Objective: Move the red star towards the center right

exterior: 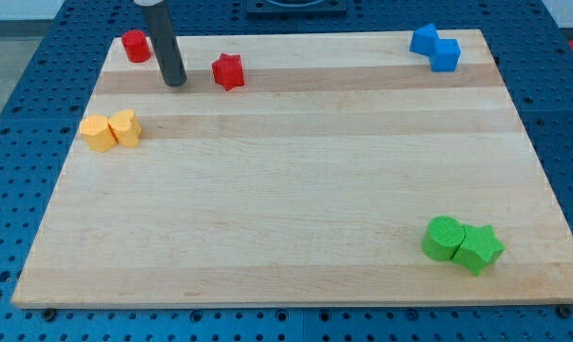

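- One dark rod, no gripper on this arm, so there's nothing to open or close; its tip (pixel 175 84) is down on the pale wooden board (pixel 296 190) near the view's top left, touching nothing as far as I can see.
- The small red star-shaped block (pixel 228 71) sits just to the view's right of the tip with a clear gap between them, up near the board's top edge.
- On the tip's other side, further toward the top-left corner, there's a red cylinder-ish block (pixel 135 46), near the rod but apart from it.
- Below those, at the left edge, two yellow-orange blocks (pixel 111 130) sit touching each other; shapes are hard to call.
- Far off: two blue blocks (pixel 435 47) pressed together in the top-right corner, and a green round block (pixel 443 237) against a green star-like one (pixel 479 250) at the bottom right.
- My guess is the star needs a push rightward and down the view to reach centre right.
- What could go sideways: the star has points, so an off-centre hit probably spins it and it slips off the rod.
- Push purely rightward and it likely runs along the top edge toward the blue pair rather than centre right.
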Robot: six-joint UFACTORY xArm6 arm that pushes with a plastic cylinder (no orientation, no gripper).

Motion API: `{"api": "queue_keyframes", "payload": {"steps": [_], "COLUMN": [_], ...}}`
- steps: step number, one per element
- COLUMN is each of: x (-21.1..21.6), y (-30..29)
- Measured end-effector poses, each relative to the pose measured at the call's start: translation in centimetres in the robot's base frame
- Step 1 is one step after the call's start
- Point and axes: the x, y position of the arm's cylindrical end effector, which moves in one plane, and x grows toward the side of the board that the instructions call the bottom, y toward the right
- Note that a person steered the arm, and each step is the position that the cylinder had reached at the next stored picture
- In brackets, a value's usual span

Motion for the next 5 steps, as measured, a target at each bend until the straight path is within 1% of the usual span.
{"api": "queue_keyframes", "payload": {"steps": [1,3,4,5], "x": [-1.1,-1.1,0.1,0.2], "y": [3.5,15.9,19.4,17.9]}}
